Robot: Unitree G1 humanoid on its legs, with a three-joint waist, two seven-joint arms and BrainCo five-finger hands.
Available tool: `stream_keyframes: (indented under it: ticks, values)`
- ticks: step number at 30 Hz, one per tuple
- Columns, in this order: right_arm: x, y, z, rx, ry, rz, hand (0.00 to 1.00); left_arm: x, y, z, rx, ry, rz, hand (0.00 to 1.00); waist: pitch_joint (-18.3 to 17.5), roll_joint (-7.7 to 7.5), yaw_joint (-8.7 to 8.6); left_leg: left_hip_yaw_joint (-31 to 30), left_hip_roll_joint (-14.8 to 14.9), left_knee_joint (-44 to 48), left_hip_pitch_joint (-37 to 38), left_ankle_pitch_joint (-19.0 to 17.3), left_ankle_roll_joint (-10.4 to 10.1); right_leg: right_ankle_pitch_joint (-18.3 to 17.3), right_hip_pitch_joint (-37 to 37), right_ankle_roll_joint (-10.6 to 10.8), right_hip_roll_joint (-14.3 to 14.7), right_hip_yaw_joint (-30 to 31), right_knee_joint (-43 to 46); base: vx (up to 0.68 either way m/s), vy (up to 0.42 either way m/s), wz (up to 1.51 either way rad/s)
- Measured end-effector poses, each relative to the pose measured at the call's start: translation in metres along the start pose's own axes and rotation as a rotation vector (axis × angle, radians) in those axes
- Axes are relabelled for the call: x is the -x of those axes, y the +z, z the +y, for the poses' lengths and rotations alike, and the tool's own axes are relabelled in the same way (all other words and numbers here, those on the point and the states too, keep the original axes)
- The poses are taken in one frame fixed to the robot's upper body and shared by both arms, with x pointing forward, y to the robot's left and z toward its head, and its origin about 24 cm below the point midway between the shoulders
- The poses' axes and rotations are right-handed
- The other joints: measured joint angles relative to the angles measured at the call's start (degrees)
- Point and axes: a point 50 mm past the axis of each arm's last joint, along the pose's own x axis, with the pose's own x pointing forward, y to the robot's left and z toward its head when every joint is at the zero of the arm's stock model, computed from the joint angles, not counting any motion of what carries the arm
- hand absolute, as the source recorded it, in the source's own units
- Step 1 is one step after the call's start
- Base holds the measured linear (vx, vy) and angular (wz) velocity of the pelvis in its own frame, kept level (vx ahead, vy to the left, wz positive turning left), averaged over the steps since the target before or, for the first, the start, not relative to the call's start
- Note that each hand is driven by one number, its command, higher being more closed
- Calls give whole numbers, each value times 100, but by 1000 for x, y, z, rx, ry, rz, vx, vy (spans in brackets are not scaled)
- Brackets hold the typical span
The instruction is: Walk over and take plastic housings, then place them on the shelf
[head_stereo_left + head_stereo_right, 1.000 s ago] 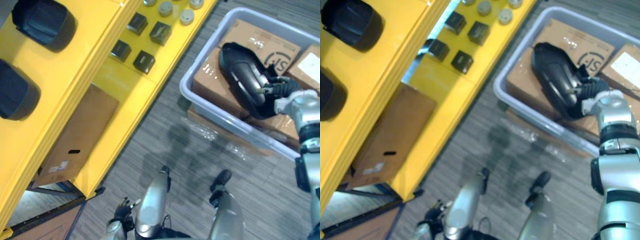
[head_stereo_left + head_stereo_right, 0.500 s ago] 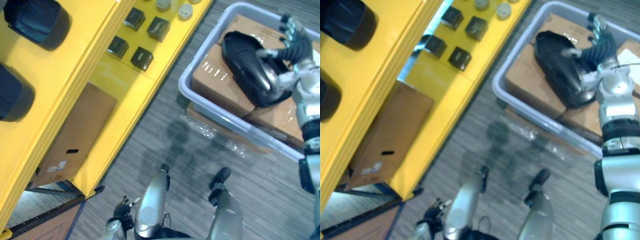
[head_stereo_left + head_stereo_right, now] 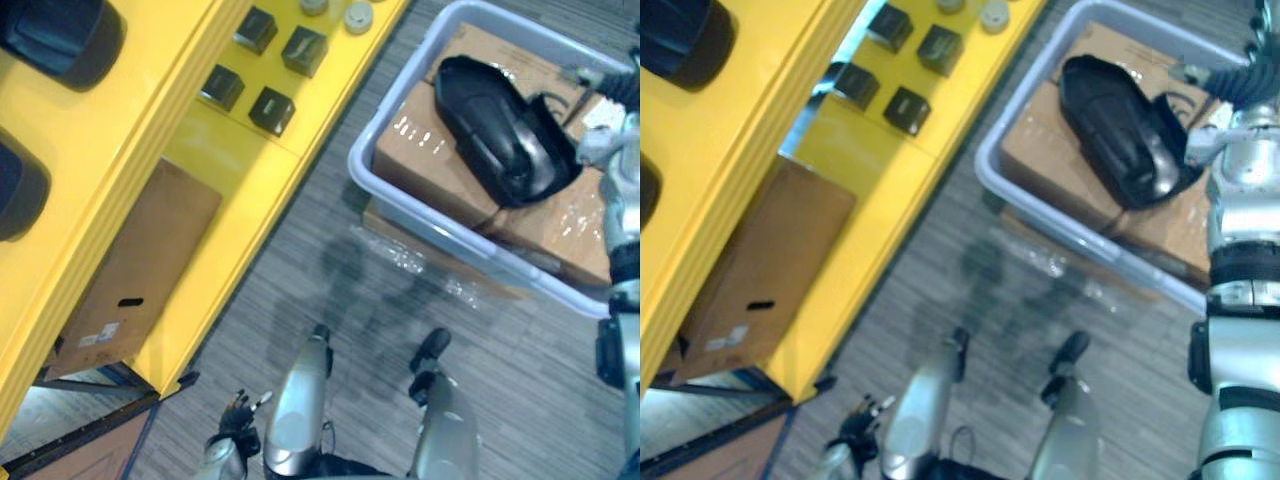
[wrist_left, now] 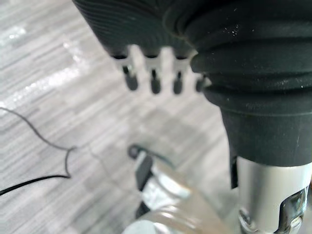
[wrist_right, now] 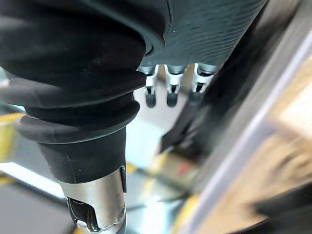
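While the black plastic housing (image 3: pixel 495 125) lies on cardboard boxes (image 3: pixel 420 150) inside the grey bin (image 3: pixel 420 212), the right hand (image 3: pixel 1238 88) hangs at the bin's right end, just beside the housing. Its wrist view shows fingers (image 5: pixel 170 92) straight and holding nothing, with a dark shape past them. Well apart from the bin, the left hand (image 3: pixel 236 418) hangs low. Its wrist view shows relaxed fingers (image 4: pixel 155 83) over grey carpet (image 4: pixel 48 97). Left of the bin, two more housings (image 3: pixel 55 40) sit on the yellow shelf (image 3: pixel 130 110).

The housing (image 3: pixel 495 130) is black plastic with a soft sheen. It lies on matt brown cardboard boxes (image 3: pixel 425 150) in a smooth grey plastic bin (image 3: pixel 420 222). The shelf (image 3: pixel 235 185) is smooth and painted yellow — the floor (image 3: pixel 330 290) is rough, streaky grey carpet.
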Motion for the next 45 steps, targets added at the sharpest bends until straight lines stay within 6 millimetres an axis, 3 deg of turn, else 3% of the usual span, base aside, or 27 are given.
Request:
stream_keyframes:
  ticks: [8, 12, 17, 23, 24, 35, 45]
  values:
    - [-4, -11, -2, 96, -17, 117, 0, 1, -4, -1, -24, -8, 5, 0, -10, 15, 39, -58, -18, 43, -155, 7, 5, 25, -93, -4, -13, -67, -18, -17, 59, 3]
    - [-7, -22, -19, 139, -46, 213, 0, 1, -5, -2, -27, -13, 6, 0, -19, 29, 93, -105, -126, -85, -217, 113, 38, 26, -169, -1, -136, -133, -17, -6, 62, 12]
    - [-4, -37, -26, 183, -21, 336, 0, 1, -6, -5, -53, -38, 11, 0, -70, 106, 159, -137, -182, -83, -379, 141, 30, 30, -321, 4, -169, -158, 2, -2, 75, 4]
    - [0, -53, -45, 217, 9, 469, 0, 3, -10, -13, -52, -68, 24, 0, -252, 370, 260, -128, -228, -72, -535, 149, 44, 29, -488, 3, -244, -154, 38, -13, 80, 1]
    - [-1, -53, -53, 223, 15, 478, 100, 3, -9, -15, -56, -77, 20, 0, -290, 423, 311, -133, -231, -70, -541, 149, 44, 29, -493, 3, -243, -159, 39, -15, 72, 3]
    - [-4, -47, -94, 498, 80, 478, 100, 1, 1, -27, -54, -120, -26, 0, -393, 567, 456, -151, -294, -101, -697, 155, 56, -5, -666, -10, -297, -188, 99, -20, 72, 2]
    - [-2, -51, -95, 784, 25, 444, 100, 3, 21, -38, 29, -168, -141, 0, -437, 627, 479, -190, -269, -139, -570, 161, 58, -6, -470, -14, -285, -344, 9, 4, 69, 2]
